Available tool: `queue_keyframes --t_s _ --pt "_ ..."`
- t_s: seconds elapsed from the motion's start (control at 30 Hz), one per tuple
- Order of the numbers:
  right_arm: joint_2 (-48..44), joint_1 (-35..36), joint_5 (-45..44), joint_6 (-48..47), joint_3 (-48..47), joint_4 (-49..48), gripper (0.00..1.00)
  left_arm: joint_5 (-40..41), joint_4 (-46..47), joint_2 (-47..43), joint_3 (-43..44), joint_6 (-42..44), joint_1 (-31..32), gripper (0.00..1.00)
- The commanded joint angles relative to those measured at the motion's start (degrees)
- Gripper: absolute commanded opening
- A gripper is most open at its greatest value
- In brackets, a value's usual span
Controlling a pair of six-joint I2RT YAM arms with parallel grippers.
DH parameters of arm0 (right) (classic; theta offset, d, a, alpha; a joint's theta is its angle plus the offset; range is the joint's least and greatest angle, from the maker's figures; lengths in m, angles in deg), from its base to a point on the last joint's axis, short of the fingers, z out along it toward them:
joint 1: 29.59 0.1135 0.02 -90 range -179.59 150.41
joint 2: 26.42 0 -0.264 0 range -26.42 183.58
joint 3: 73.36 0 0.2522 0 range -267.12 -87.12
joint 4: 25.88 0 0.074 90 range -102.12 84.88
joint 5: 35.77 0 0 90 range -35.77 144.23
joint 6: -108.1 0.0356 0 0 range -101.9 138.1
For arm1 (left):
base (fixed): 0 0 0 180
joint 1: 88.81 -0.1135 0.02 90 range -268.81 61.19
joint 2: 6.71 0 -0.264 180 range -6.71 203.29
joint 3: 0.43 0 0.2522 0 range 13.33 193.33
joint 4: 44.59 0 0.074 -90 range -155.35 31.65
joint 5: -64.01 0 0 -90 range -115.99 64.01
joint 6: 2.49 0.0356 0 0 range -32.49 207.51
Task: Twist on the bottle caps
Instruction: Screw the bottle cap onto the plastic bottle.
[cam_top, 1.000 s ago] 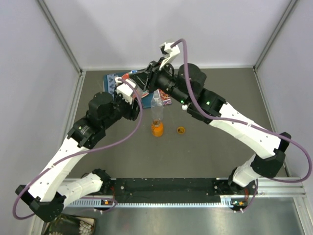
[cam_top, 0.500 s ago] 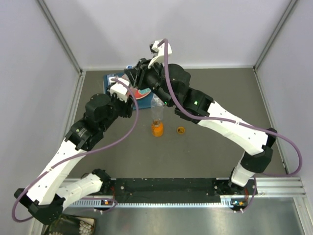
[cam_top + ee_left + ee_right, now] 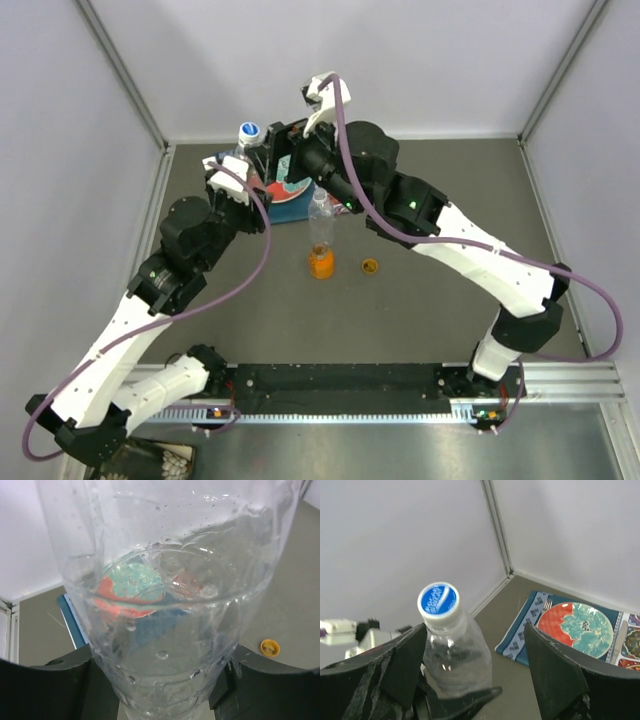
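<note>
My left gripper (image 3: pixel 236 172) is shut on a clear bottle (image 3: pixel 238 156) and holds it upright above the table's back left. Its fingers (image 3: pixel 45 680) press both sides of the bottle's lower body (image 3: pixel 165 630). A white cap with a blue top (image 3: pixel 438 600) sits on its neck. My right gripper (image 3: pixel 475 675) stands open beside that cap, and its fingers (image 3: pixel 555 672) touch nothing. A second clear bottle (image 3: pixel 320 215) and the squat orange bottle (image 3: pixel 321 263) stand mid-table. An orange cap (image 3: pixel 370 266) lies to their right.
A red-and-teal plate (image 3: pixel 577 625) lies on a blue patterned mat (image 3: pixel 520 642) at the back of the table, under both grippers. White walls and a metal corner post (image 3: pixel 497 530) stand close behind.
My right gripper has opened and let go of the cap, which now shows on the bottle. The left arm has carried the bottle up and to the left.
</note>
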Motion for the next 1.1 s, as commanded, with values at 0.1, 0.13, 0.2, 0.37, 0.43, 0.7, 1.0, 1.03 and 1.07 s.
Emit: queue_keyframes --t_s 0.1,0.13,0.2,0.37,0.43,0.7,1.0,1.03,1.07 --pt "-6.29 2.26 17.16 -5.18 3.93 11.26 0.78 -3.37 12.24 -1.55 1.66 -0.27 -0.4 0.26" --pt "-7.79 0.7 20.33 -5.62 6.02 11.26 0.75 -5.29 11.97 -1.72 1.75 -0.54 -0.49 0.26" --pt "-11.82 -1.68 33.05 -6.32 8.23 11.61 0.73 -8.54 11.53 -1.72 1.75 -1.59 -0.66 0.26" --pt "-18.17 -14.22 50.4 -7.12 14.48 11.44 0.7 -28.28 9.25 -1.11 1.58 -3.17 -0.75 0.25" --pt "-19.66 -17.67 55.31 -8.69 15.01 11.44 0.7 -33.32 9.16 -0.76 1.49 -4.05 -0.84 0.25" --pt "-19.23 -29.02 73.69 -6.61 14.12 -1.67 0.7 -69.5 12.58 2.49 1.41 -12.21 -0.75 0.23" --pt "-17.13 -30.52 97.17 22.26 24.06 -45.11 0.69 -83.44 22.07 4.25 -0.09 -23.65 -0.75 0.25" --pt "-16.43 -30.61 97.79 25.46 24.41 -52.99 0.69 -83.88 22.95 4.34 -0.27 -24.18 -0.66 0.25" --pt "-15.55 -30.52 98.49 28.71 24.33 -57.68 0.69 -85.19 23.83 4.43 -0.62 -25.22 -0.58 0.25"
